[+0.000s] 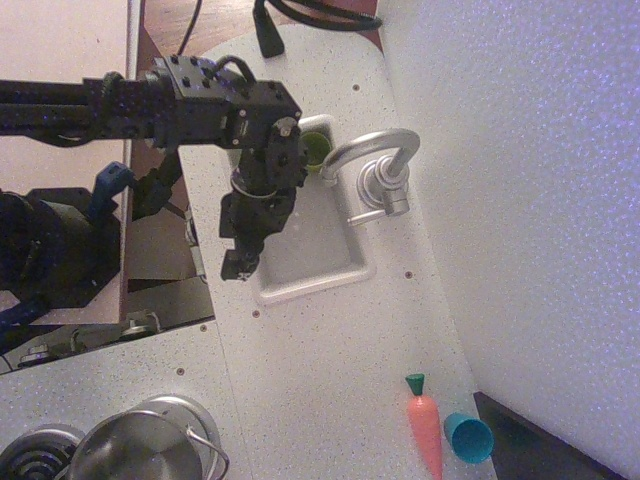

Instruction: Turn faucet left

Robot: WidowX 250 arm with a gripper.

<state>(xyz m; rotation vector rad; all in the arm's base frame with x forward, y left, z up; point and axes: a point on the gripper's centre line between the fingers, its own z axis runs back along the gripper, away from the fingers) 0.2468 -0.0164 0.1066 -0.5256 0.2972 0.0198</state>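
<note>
The silver-grey faucet (372,170) stands at the right rim of the toy sink (330,270). Its arched spout curves left over the basin's far end, and its ribbed base with the small lever (385,195) sits against the right rim. My black gripper (238,247) hangs over the sink's left rim, pointing down, well left of the faucet and not touching it. Its two fingers look slightly apart and hold nothing.
A green object (316,150) lies at the far end of the basin under the spout tip. An orange toy carrot (426,428) and a blue cup (468,438) lie on the counter at the front right. A steel pot (140,448) stands at the front left beside a burner (35,458). A wall rises on the right.
</note>
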